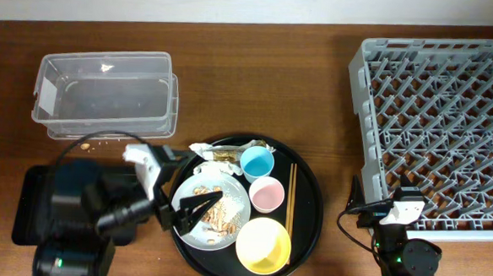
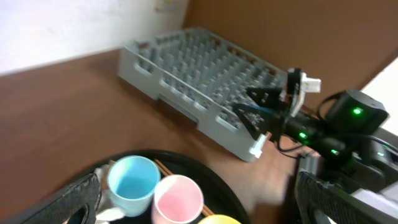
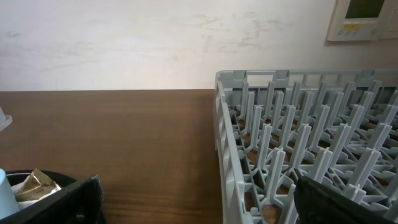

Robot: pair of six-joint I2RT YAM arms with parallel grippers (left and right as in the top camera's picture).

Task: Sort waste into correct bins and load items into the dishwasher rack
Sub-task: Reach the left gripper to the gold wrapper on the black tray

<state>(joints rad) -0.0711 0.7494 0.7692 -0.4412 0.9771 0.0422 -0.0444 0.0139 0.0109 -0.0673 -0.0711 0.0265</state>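
Nearest the desk (image 1: pixel 258 71) edge, left pincer (image 1: pixel 194 211) spread wide and holding nothing, fingers poised over the left side of the grey plate (image 1: pixel 237 195) strewn with brown and beige food scraps (image 1: pixel 219 211); shallow black rectangular tray (image 1: pixel 24 219) largely hidden beneath that arm. Along the same near line, right pincer (image 1: pixel 397 207) likewise gaping and empty, over the near wall of the light-grey dishwasher rack (image 1: pixel 438 106) by its left corner. Sharing the round black tray (image 1: pixel 310 188) with the plate: yellow bowl (image 1: pixel 264 245) closest, then pink cup (image 1: pixel 266 194) with the thin wooden chopsticks (image 1: pixel 291 195) lying just to its right, then light-blue cup (image 1: pixel 257 162), both cups upright. At the round tray's far rim, crumpled white-and-gold wrapper (image 1: pixel 229 151), just beside the blue cup. Farther back on the left, clear plastic tub (image 1: pixel 105 93), well apart from the rack on the right.
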